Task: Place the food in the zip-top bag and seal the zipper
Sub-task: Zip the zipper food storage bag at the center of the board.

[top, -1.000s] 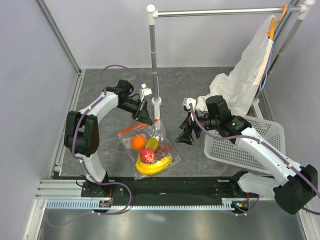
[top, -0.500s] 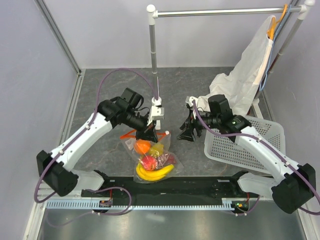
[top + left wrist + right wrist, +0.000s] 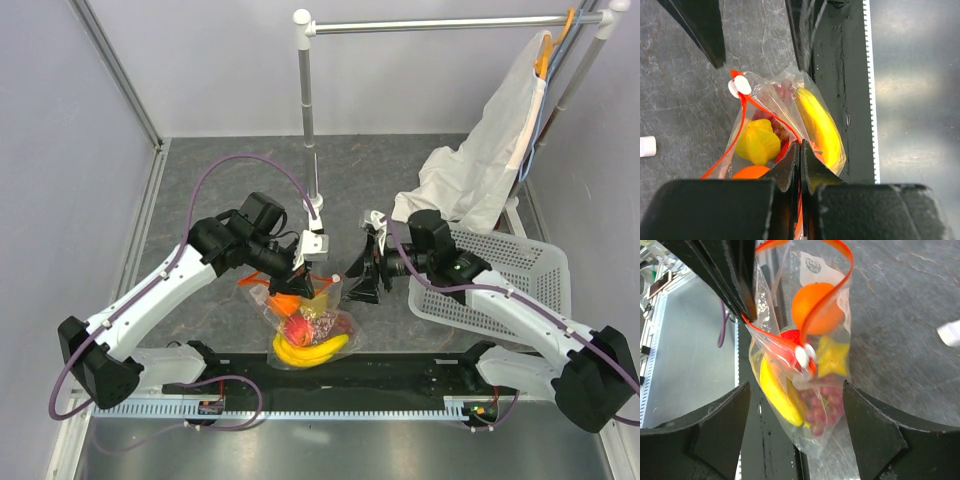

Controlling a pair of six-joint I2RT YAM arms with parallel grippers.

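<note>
The clear zip-top bag [image 3: 322,338] hangs from its red zipper strip [image 3: 262,281], its bottom near the table's front edge. Inside are a banana [image 3: 310,351], an orange [image 3: 285,303], a red fruit [image 3: 297,329] and grapes [image 3: 330,323]. My left gripper [image 3: 301,276] is shut on the zipper strip [image 3: 771,114] partway along one side of the open mouth. The white slider [image 3: 740,86] sits at one end. My right gripper [image 3: 362,285] is open just right of the bag. In its wrist view the slider [image 3: 804,355], banana [image 3: 774,390] and grapes [image 3: 824,402] hang between its open fingers [image 3: 720,430].
A rack pole's base [image 3: 314,214] stands just behind the bag. A white cloth bag [image 3: 490,170] hangs at the back right over a white mesh basket [image 3: 500,295]. A black rail [image 3: 400,372] runs along the near edge. The white end of the rack's foot lies on the table.
My left arm has swung toward the near edge and lifted the bag by its zipper, so the bag now hangs instead of lying flat. My right gripper has barely moved.
</note>
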